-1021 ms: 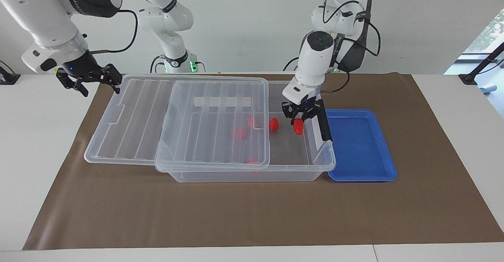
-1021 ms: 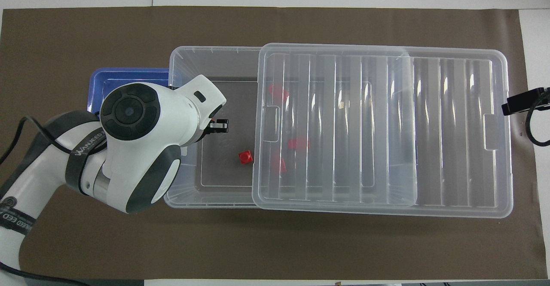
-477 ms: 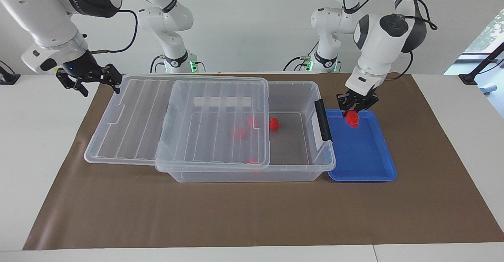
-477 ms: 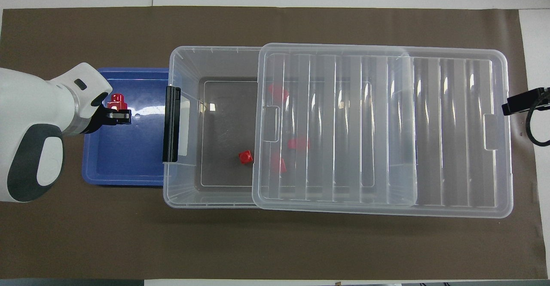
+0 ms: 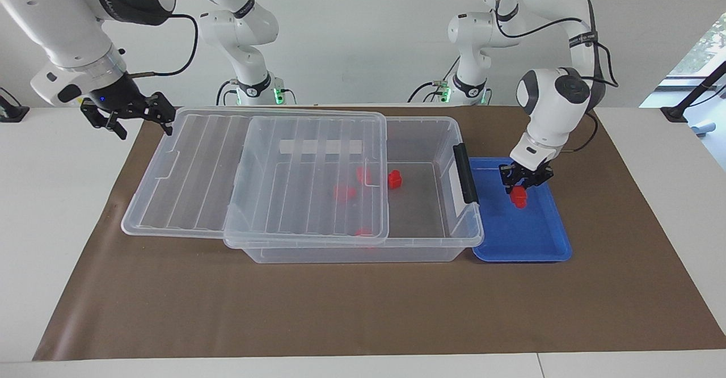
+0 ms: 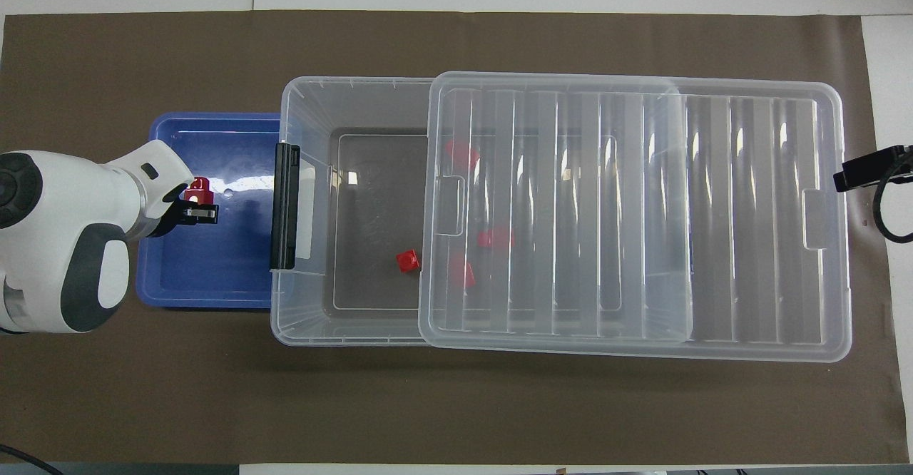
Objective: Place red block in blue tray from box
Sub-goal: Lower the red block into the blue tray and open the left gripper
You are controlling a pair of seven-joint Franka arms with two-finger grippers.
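Left gripper [image 5: 519, 189] low over the tray [image 5: 539, 242], fingers clamped on a red block [image 5: 518, 196].
Held block hangs just above the tray floor, in the tray half farther from the robots; can't tell if it touches. Tray sits on the brown mat [image 5: 340, 310] on the counter [image 5: 652, 168], touching the box [image 5: 363, 250] at the left arm's end, by the black handle [image 5: 465, 172]. Lid [image 5: 198, 168] is slid toward the right arm's end, leaving that handle end of the box uncovered. One loose block [image 5: 395, 179] lies in the uncovered part, three more [image 5: 343, 192] show through the lid. Right gripper [image 5: 127, 114] waits, fingers apart, over the counter just off the lid's corner, holding nothing.
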